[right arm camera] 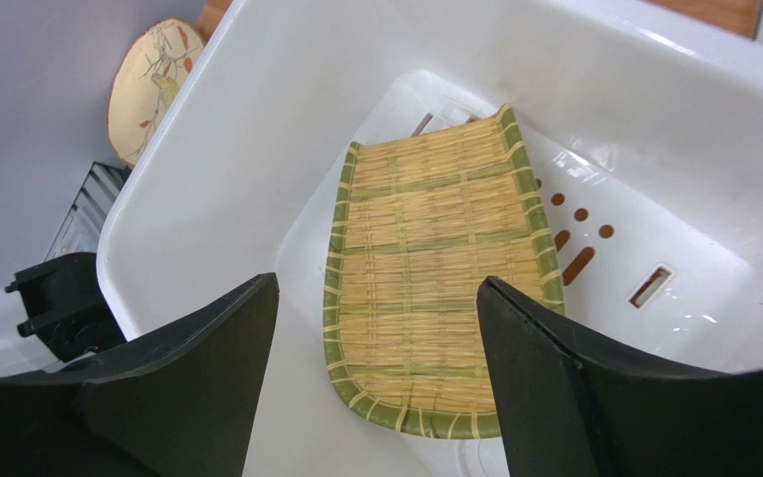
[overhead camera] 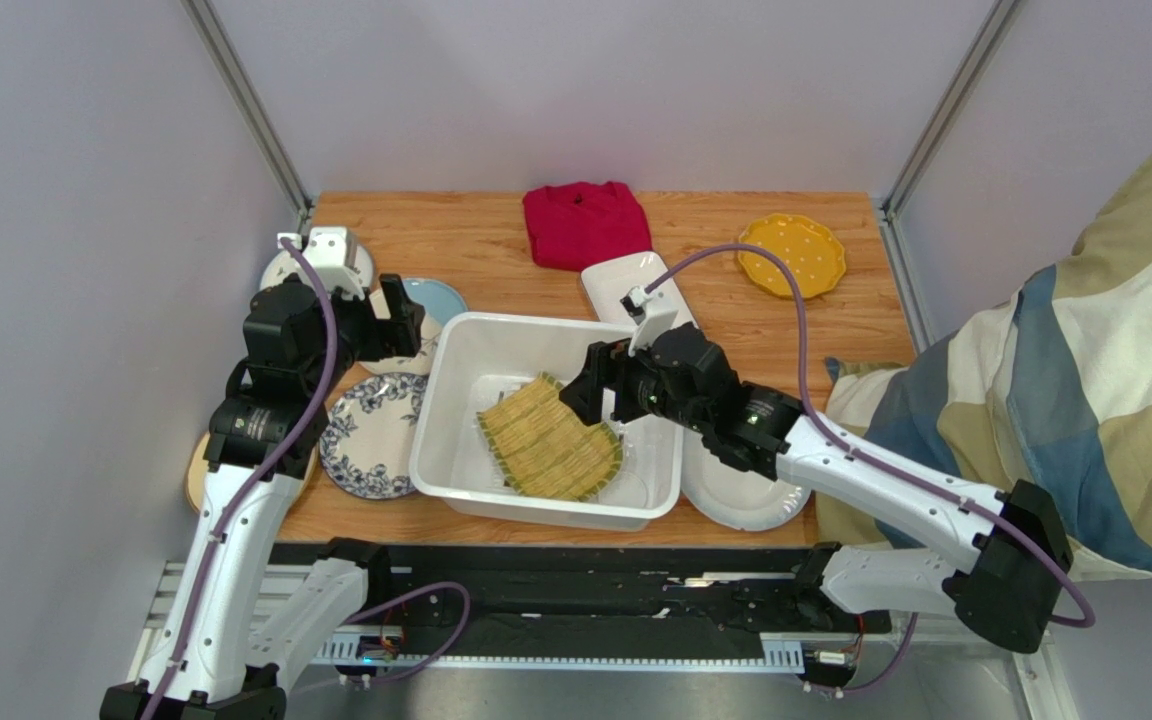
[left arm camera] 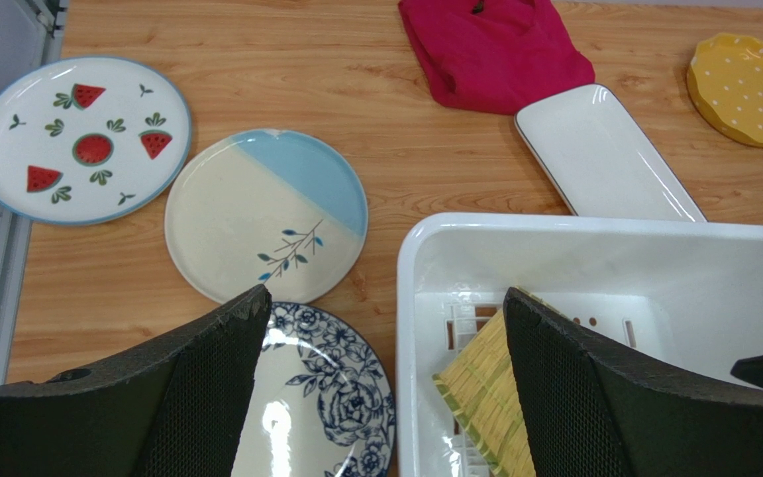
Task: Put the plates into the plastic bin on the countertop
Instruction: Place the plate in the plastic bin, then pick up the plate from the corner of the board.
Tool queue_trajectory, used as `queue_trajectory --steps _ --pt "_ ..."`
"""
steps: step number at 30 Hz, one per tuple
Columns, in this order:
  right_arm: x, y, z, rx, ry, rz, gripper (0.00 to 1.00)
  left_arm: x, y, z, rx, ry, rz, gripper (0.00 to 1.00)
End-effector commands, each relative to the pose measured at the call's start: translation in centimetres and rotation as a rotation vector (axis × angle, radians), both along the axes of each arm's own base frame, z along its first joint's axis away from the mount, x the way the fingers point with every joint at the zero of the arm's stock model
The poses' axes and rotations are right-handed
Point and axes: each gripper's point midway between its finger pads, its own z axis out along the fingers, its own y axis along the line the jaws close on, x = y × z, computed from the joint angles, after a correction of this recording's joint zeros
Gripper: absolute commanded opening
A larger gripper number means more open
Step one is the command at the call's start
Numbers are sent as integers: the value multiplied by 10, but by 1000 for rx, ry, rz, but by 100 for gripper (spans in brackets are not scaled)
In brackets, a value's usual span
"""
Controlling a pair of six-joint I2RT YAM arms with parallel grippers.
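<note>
Lifting straight up should clear the right arm, stretched low over the plastic bin in the top view; the left wrist view has left jaws wide, empty, near the bin's left wall; the right wrist view has right jaws spread, empty, above the woven plate inside the bin.

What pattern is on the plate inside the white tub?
The plate looks woven: yellow straw, green edging. Clearest from the right wrist view.
</note>
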Motion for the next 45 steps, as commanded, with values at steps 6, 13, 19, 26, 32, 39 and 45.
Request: queue_trajectory --steps 6,13,19,26,32,39,45 --pt "36 -79 52 19 -144 -225 78 1 -3 6 3 -29 -22 91" --pt "56 -163 54 47 -118 -463 81 2 -6 5 -3 -23 -32 91" --pt "66 -216 2 96 85 -615 81 2 -6 4 -2 -20 -34 91" --pt "47 -252 -61 45 334 -744 79 2 -7 4 -2 -22 -37 91" --pt "35 -282 -89 20 411 -856 79 2 -7 4 -3 -22 -37 91" --pt "22 -323 -107 11 435 -1006 82 2 -8 4 -5 -22 -43 91" --pt "10 -335 -130 23 509 -1048 85 2 -8 4 -3 -23 -47 91"
